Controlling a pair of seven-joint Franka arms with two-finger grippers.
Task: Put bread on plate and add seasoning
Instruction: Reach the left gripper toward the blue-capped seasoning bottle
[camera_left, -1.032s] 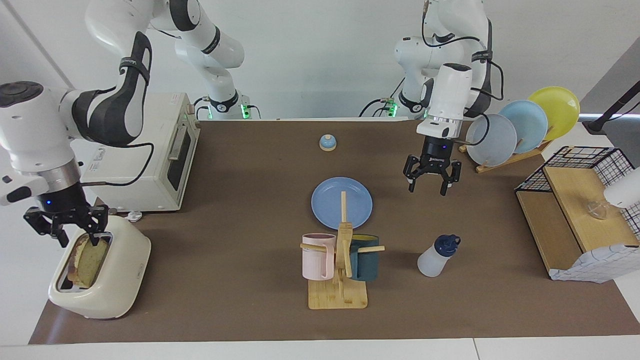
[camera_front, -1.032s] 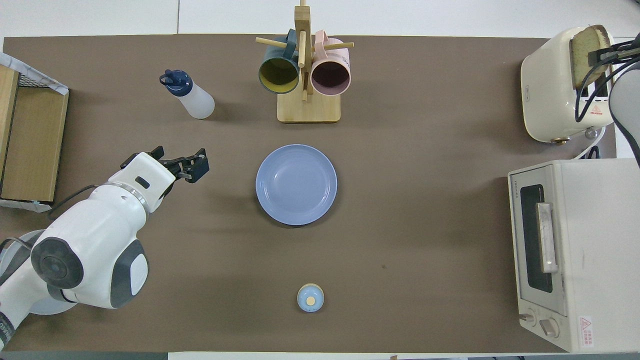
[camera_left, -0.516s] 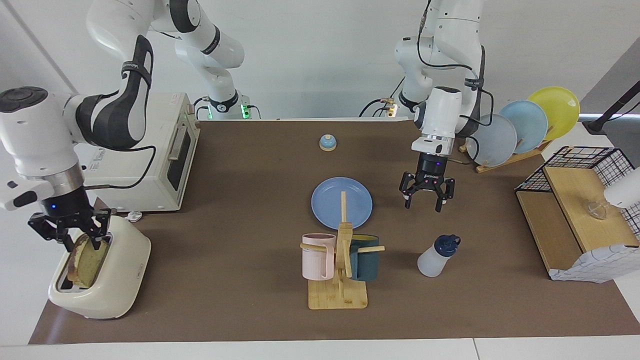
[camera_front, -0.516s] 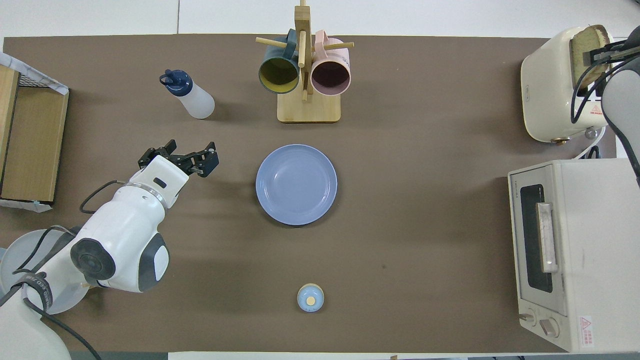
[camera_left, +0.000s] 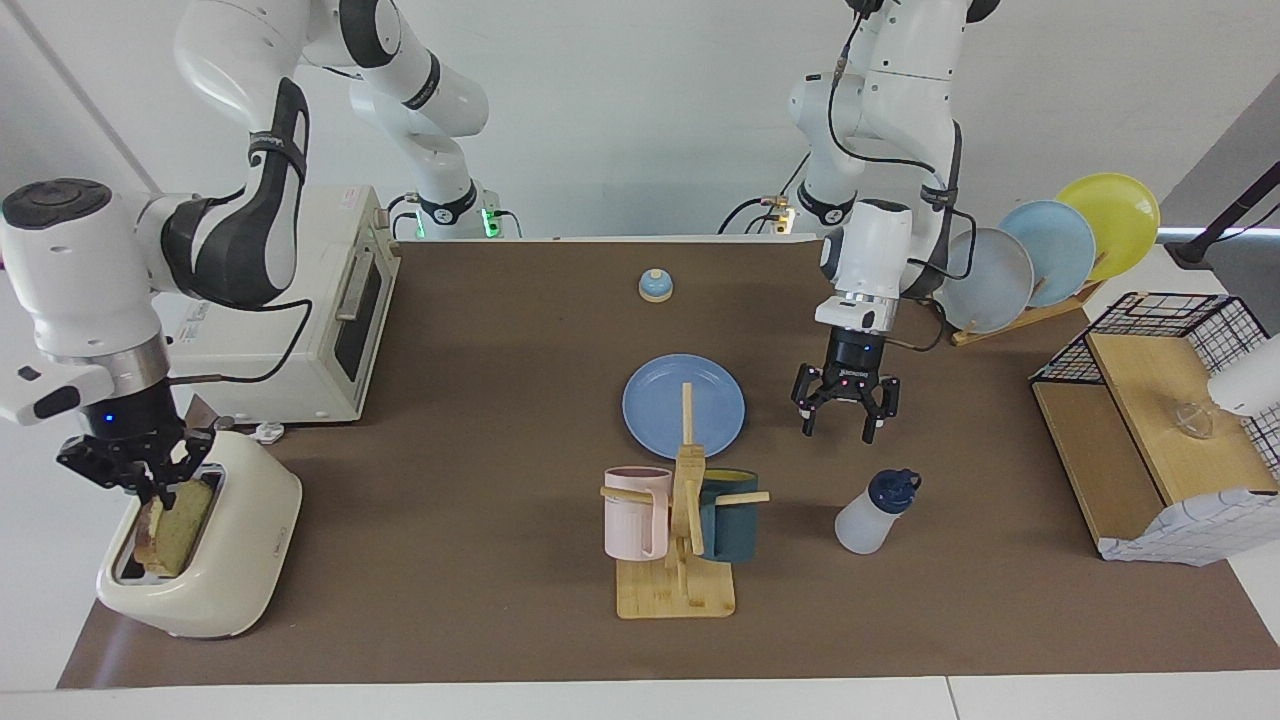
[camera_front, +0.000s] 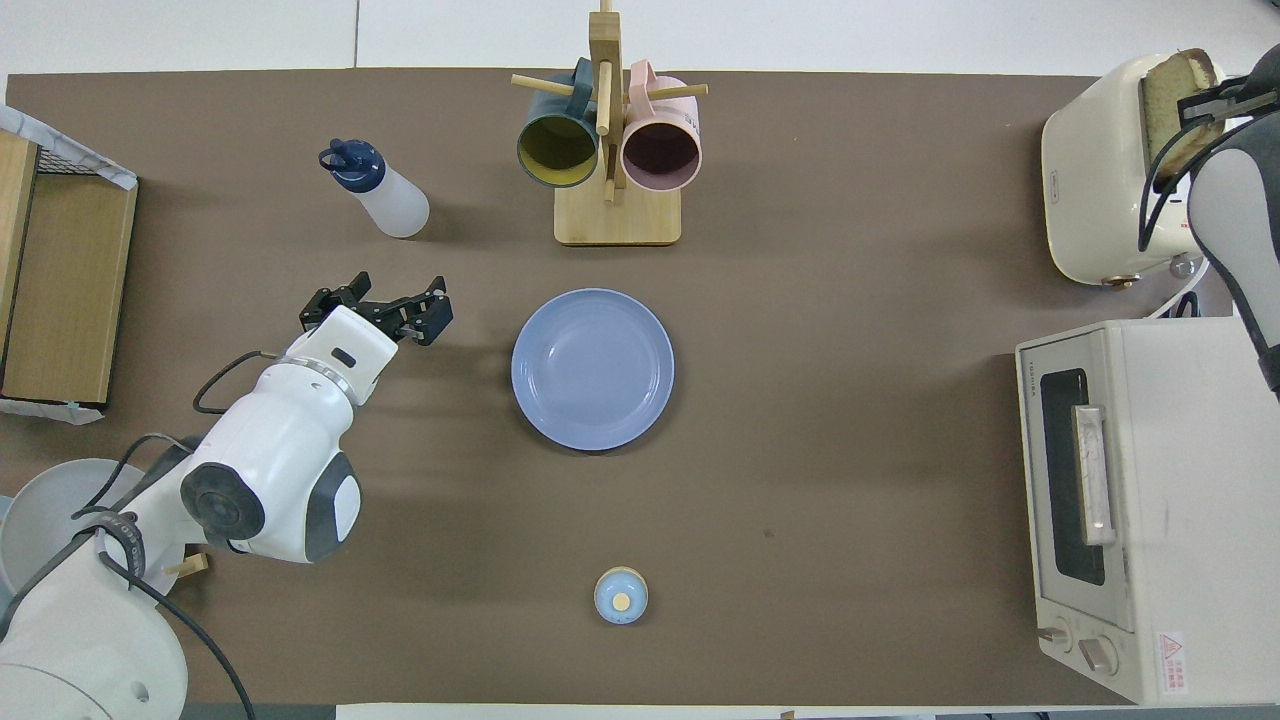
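Observation:
The bread (camera_left: 178, 518) (camera_front: 1168, 100) stands upright in the slot of a cream toaster (camera_left: 235, 560) (camera_front: 1090, 170) at the right arm's end of the table. My right gripper (camera_left: 160, 487) (camera_front: 1200, 105) is down on the slice's top edge and shut on it. The blue plate (camera_left: 655, 405) (camera_front: 592, 368) lies bare at the table's middle. The seasoning (camera_left: 875, 513) (camera_front: 385, 195), a whitish bottle with a navy cap, stands farther from the robots, toward the left arm's end. My left gripper (camera_left: 838, 428) (camera_front: 380, 305) hangs open over the table between plate and seasoning, holding nothing.
A wooden mug rack (camera_left: 678, 590) with a pink and a dark teal mug stands just past the plate. A white toaster oven (camera_left: 310, 300) sits beside the toaster. A small bell (camera_left: 655, 285) is near the robots. Racked plates (camera_left: 1040, 250) and a wooden shelf (camera_left: 1150, 420) fill the left arm's end.
My right gripper has come down on the bread's top edge and closed on it. My left gripper has dropped lower and drifted toward the plate, still open.

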